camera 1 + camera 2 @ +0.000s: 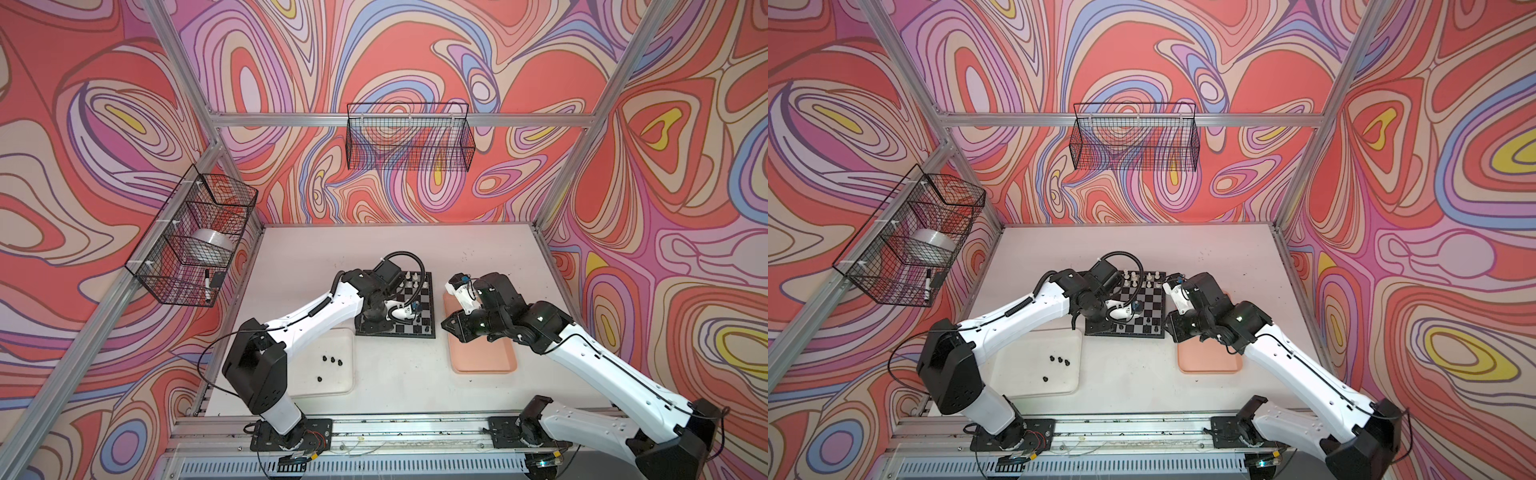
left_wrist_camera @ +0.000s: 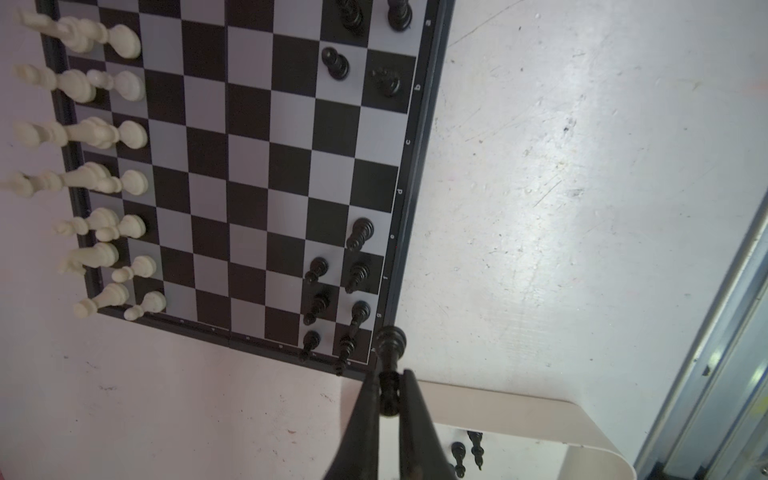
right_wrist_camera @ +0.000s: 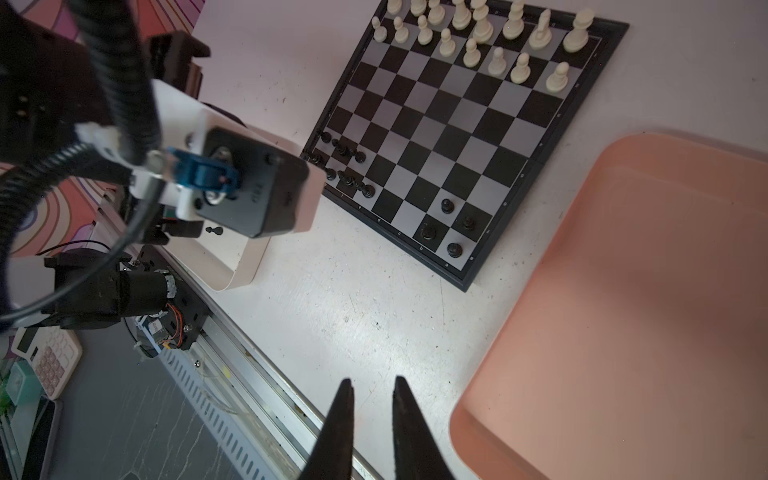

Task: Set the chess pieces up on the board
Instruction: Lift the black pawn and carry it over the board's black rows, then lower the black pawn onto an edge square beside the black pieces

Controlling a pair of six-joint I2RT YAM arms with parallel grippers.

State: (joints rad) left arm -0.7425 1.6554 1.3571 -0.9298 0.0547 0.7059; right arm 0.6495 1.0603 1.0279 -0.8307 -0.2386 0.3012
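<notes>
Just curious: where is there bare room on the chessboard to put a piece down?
On the chessboard, the middle rows, between the cream-white pieces and the black pieces, are bare; so are the black-side squares by letters c and d. Crowded: both cream-white rows and the corner nearest the white tray.

pretty sure i'm in a robotics lab test cell: aluminium frame (image 1: 291,119) all round, loud swirly printed walls (image 1: 83,124), wire baskets (image 1: 409,137) hung off the frame, and a scuffed white desk (image 1: 395,245) edged by the rail (image 1: 415,428) i'm bolted to.
</notes>
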